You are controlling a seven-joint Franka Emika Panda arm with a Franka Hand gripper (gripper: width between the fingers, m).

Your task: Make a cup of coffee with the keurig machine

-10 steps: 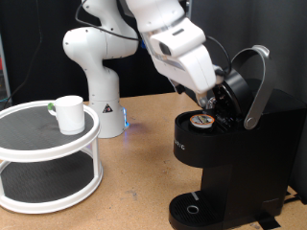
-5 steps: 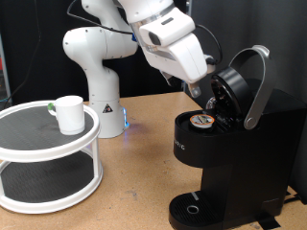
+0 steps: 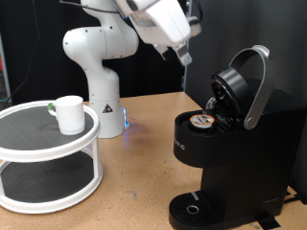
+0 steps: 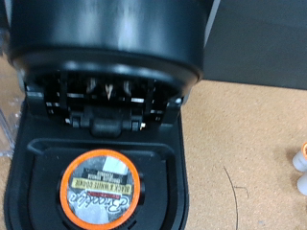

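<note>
The keurig machine (image 3: 230, 144) stands nearest in the exterior view, at the lower right on the wooden tabletop (image 3: 134, 177), its right side and base cut off by the frame edge. Its silver-rimmed lid (image 3: 245, 86) is tipped up and open, and a coffee pod (image 4: 99, 188) with an orange ring sits in the chamber; my wrist view looks straight down on it, and the larger print on its foil top can be read. The round drip base (image 3: 195, 207) shows at the bottom. To the exterior view's left, the cup (image 3: 69, 113) stands upright on the top tier of a white two-tier round stand (image 3: 48, 158), well apart from the machine; its greenish handle is only partly visible behind it. In the wrist view two small white objects are cut off at the frame edge and cannot be identified. Farther back stands the white base of my arm (image 3: 101, 72). My gripper (image 3: 183, 56) hangs high above the machine near the exterior view's top, touching nothing; its fingers are light and small against the black backdrop, and they are wide apart.
</note>
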